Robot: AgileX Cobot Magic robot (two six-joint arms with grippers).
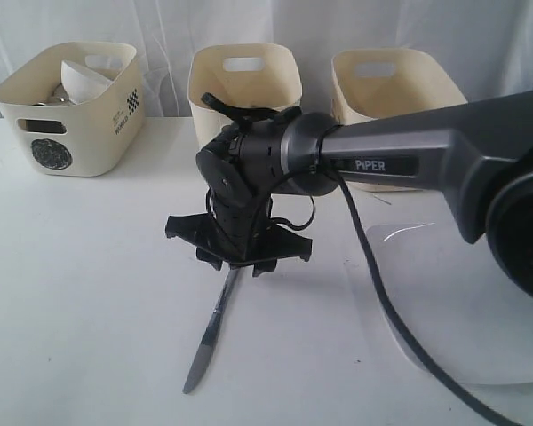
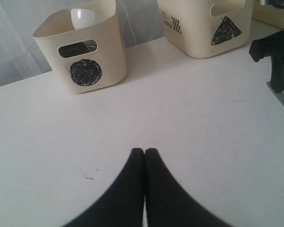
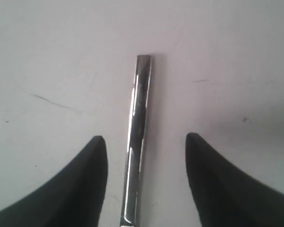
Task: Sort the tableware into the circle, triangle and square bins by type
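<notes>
While the right gripper (image 3: pixel 145 137) hangs low over the table (image 1: pixel 89 293), its 2 black fingers (image 3: pixel 92 184) stand wide apart. The steel knife (image 3: pixel 141 94) lies flat between them with bare table showing on either side of the handle, so this claw has hold of nothing. The knife's squared handle end reaches past the fingertips. In the exterior view the blade runs out from under the gripper toward the near edge of the table. Whether the fingertips touch the tabletop cannot be told.

The left gripper (image 2: pixel 145 152) is pressed fully closed, its 2 fingers meeting along a thin seam with nothing between them. It is above bare table, well short of the tubs.

At the back of the table 3 cream tubs stand in a row. The circle tub (image 2: pixel 80 47), on the left, holds the white bowl (image 2: pixel 83 16), and a steel piece (image 2: pixel 88 46) glints through its handle slot. The triangle tub (image 2: pixel 208 23) stands in the middle, just behind the right arm (image 1: pixel 409 151). The third cream tub (image 1: pixel 386 80), on the right, has its face hidden by that arm, so its mark cannot be seen. The large white square plate (image 1: pixel 444 319) lies on the right of the table, partly beneath the arm and apart from the knife.
</notes>
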